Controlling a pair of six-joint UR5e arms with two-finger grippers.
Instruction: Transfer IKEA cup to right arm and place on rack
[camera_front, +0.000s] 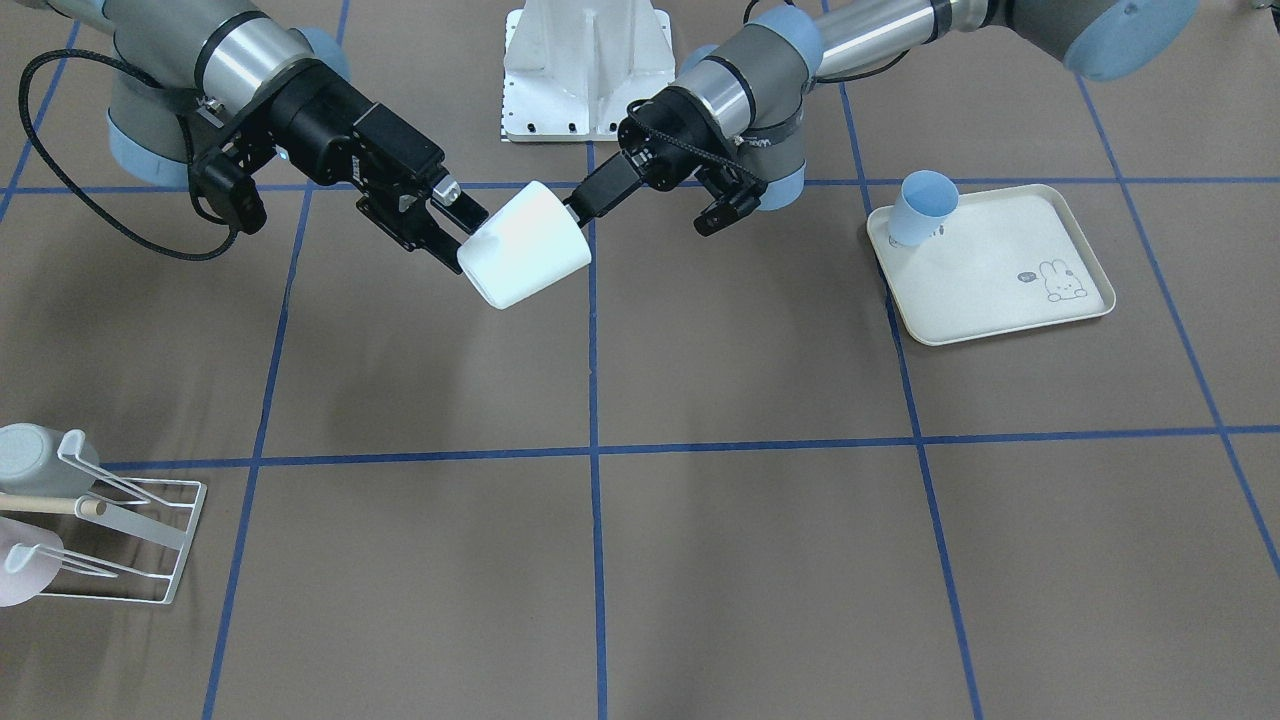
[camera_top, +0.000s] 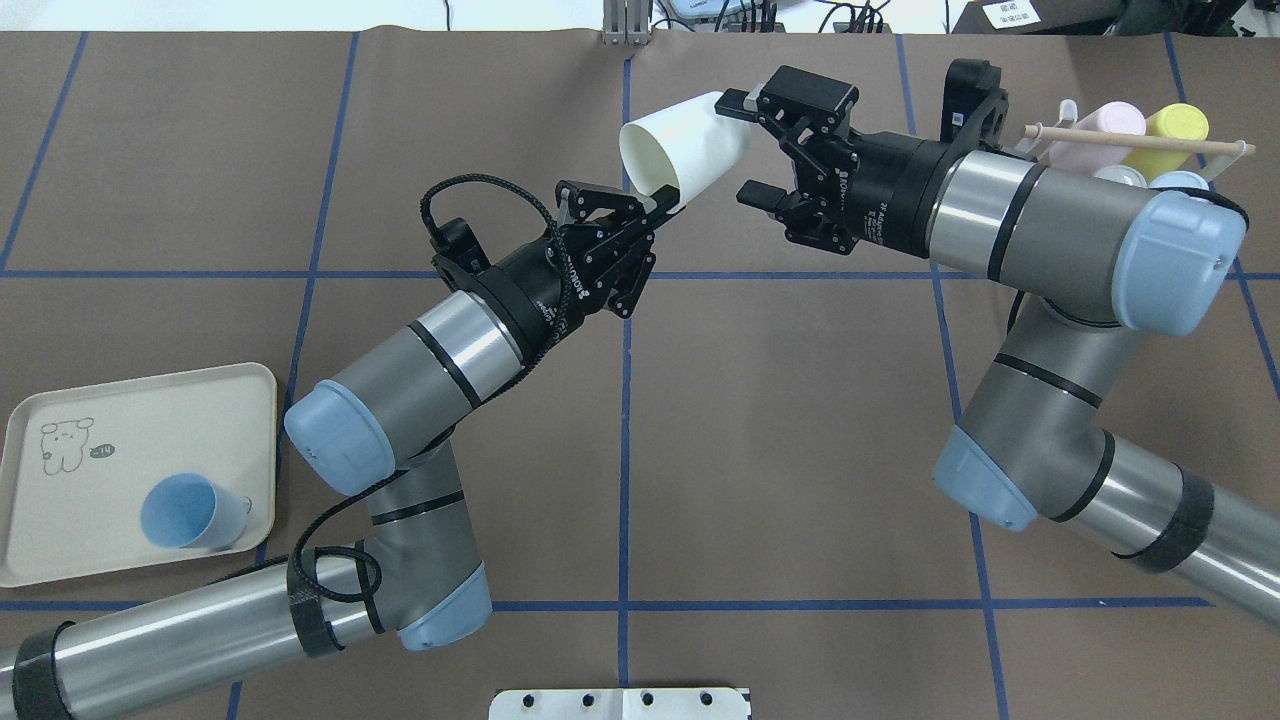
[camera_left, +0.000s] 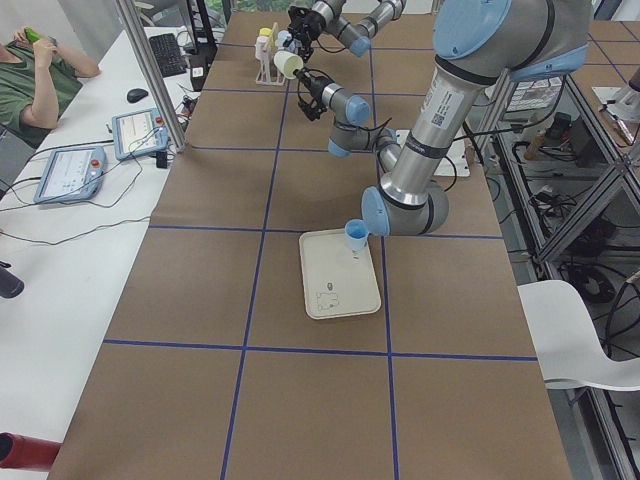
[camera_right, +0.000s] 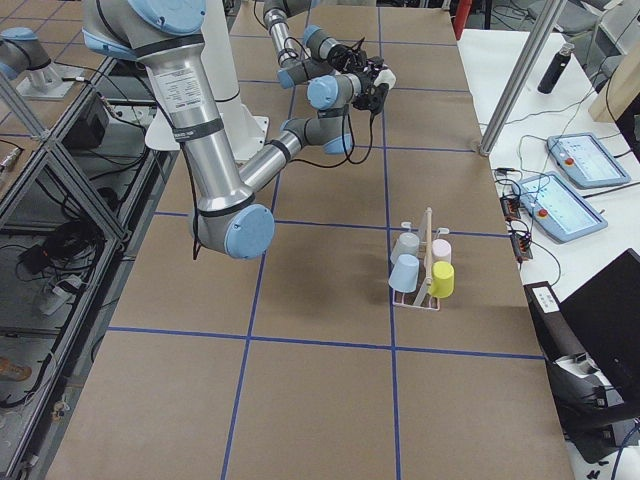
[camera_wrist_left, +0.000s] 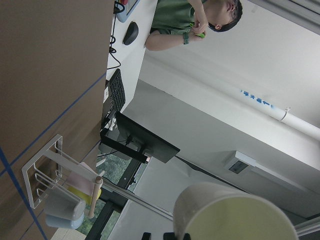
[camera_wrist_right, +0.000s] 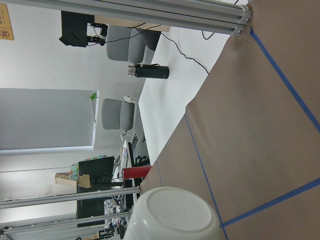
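Cup (camera_top: 685, 140), rim clamped in left claw (camera_top: 655, 205), base between seemingly parted right claw (camera_top: 742, 145), rack (camera_front: 150, 528) well apart.

White IKEA cup (camera_top: 685, 150): plain, tapered, aloft over mid-table (camera_top: 800, 450), tipped on its side. Rim pinched by left gripper (camera_top: 660, 203); base sits between the spread fingers of right gripper (camera_top: 748, 145). Rack (camera_front: 150, 527): low white wire, wooden dowel through it, upright near table's right end, well apart from cup.

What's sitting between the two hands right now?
The white cup: the left hand pinches its rim, and its base faces the open right hand. The overhead view shows it best.
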